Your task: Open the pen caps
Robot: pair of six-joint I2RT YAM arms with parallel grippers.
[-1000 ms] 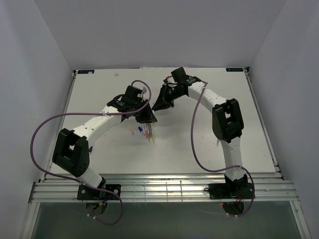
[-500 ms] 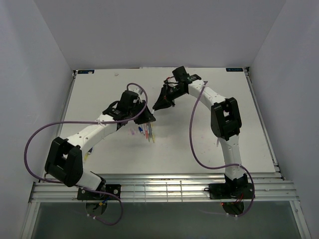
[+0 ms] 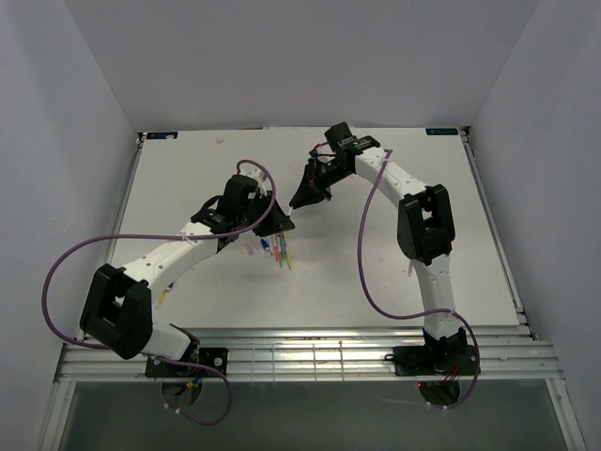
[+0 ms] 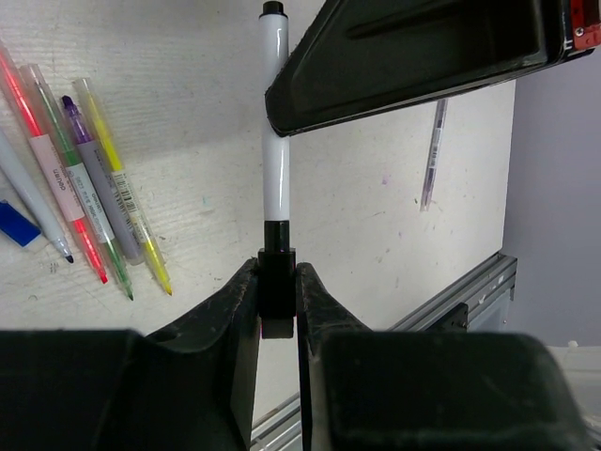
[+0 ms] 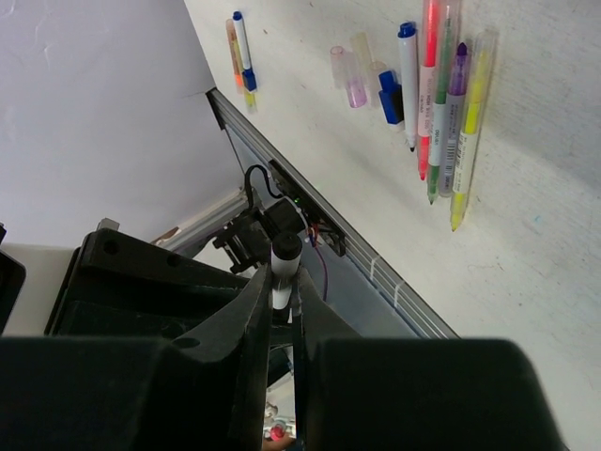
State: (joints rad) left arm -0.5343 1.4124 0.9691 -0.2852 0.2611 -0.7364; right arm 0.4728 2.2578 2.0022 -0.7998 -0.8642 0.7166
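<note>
My left gripper is clamped on the black cap of a white pen. My right gripper is clamped on that pen's other end. The cap is not yet off. The held pen hangs just past the far side of the row of pens on the table. Loose caps lie beside the row, on its left.

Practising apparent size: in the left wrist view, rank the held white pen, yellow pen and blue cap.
1. white pen, though it is nearest the camera
2. yellow pen
3. blue cap, clearly smallest
</note>
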